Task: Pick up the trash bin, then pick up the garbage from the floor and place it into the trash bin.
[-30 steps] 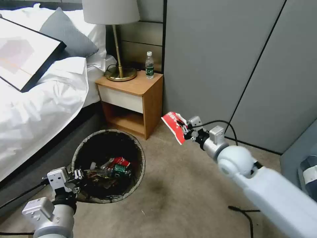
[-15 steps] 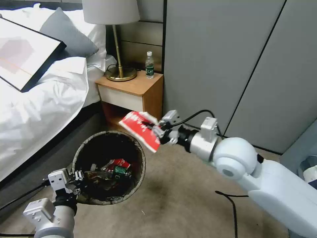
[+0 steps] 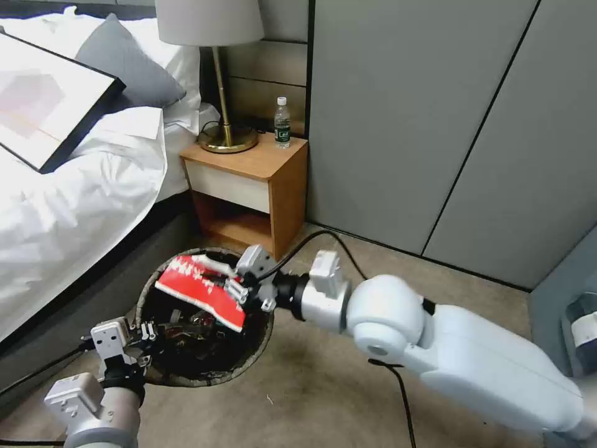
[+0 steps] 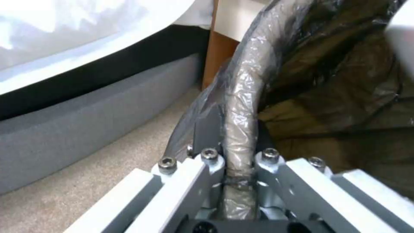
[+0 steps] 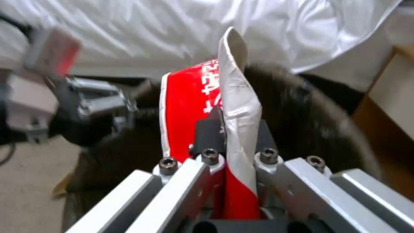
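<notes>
**Carton over the bin, both grippers clamped**

Left gripper (image 3: 148,336), low in the head view: clamped on the near-left rim of the round trash bin with the dark plastic bag liner (image 3: 264,333). Left wrist view confirms it: the liner-wrapped rim (image 4: 241,106) runs straight between the fingers (image 4: 207,129), one finger outside the wall, one inside. Bin opens away from this gripper, toward the nightstand side. White bedding and the grey bed base (image 4: 86,110) sit just beyond the outer finger.

Inside the bin, below and ahead of the left gripper: a pile of dark and red wrappers (image 3: 193,330) on the bottom.

Right gripper (image 3: 239,289): reaches in from the right and sits over the bin's far-right rim, pinching the flattened red-and-white paper carton (image 3: 202,292). Carton sticks out from the fingertips toward the bed, spanning the bin mouth, above the wrappers and not touching them. Right wrist view: the carton (image 5: 198,97) is nipped at its near end between the two fingers (image 5: 209,132), with its white flap standing up past them; the left gripper (image 5: 99,100) shows blurred beyond it.

Wooden nightstand (image 3: 249,186) stands past the bin.
</notes>
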Controlling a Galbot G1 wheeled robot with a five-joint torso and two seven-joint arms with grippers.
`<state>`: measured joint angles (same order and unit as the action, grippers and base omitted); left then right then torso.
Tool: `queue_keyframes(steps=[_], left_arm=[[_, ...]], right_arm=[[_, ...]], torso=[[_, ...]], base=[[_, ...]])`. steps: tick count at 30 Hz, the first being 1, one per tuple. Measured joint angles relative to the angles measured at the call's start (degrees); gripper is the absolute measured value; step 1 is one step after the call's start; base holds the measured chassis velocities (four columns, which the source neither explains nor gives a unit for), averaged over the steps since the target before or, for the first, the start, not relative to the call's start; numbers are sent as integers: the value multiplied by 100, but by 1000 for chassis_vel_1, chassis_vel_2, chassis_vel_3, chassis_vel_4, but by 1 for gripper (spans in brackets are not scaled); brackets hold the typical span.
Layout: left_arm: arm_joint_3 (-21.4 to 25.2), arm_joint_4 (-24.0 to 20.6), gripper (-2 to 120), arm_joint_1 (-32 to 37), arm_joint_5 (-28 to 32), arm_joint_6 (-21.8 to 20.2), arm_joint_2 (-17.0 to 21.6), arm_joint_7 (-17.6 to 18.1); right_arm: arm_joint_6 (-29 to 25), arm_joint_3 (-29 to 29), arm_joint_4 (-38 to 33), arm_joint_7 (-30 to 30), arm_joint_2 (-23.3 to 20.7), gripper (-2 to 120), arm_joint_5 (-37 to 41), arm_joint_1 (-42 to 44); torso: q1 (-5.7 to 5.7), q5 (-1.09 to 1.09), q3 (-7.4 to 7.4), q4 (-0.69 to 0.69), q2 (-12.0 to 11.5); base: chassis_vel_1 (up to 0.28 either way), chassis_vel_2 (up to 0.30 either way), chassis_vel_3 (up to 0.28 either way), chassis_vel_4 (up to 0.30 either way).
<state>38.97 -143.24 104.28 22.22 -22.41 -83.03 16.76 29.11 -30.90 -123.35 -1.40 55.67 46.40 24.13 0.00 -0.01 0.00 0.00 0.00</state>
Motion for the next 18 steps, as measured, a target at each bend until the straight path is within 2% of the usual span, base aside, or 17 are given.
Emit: queue_keyframes(steps=[8, 14, 15, 18], left_arm=[[-9, 0, 2, -18, 3, -15, 0, 9], [-10, 0, 2, -24, 6, -19, -2, 11], [-10, 0, 2, -24, 6, -19, -2, 11], [-8, 0, 2, -33, 8, -19, -5, 12]], right_arm=[[12, -159, 250, -37, 90, 0, -305, 130], [23, -277, 327, -244, 225, 18, -403, 164], [23, -277, 327, -244, 225, 18, -403, 164], [25, -319, 356, -342, 324, 33, -403, 119]], torso=[[0, 1, 0, 0, 0], [0, 0, 0, 0, 0], [0, 0, 0, 0, 0], [0, 0, 0, 0, 0]], base=[[0, 0, 0, 0], [0, 0, 0, 0], [0, 0, 0, 0], [0, 0, 0, 0]])
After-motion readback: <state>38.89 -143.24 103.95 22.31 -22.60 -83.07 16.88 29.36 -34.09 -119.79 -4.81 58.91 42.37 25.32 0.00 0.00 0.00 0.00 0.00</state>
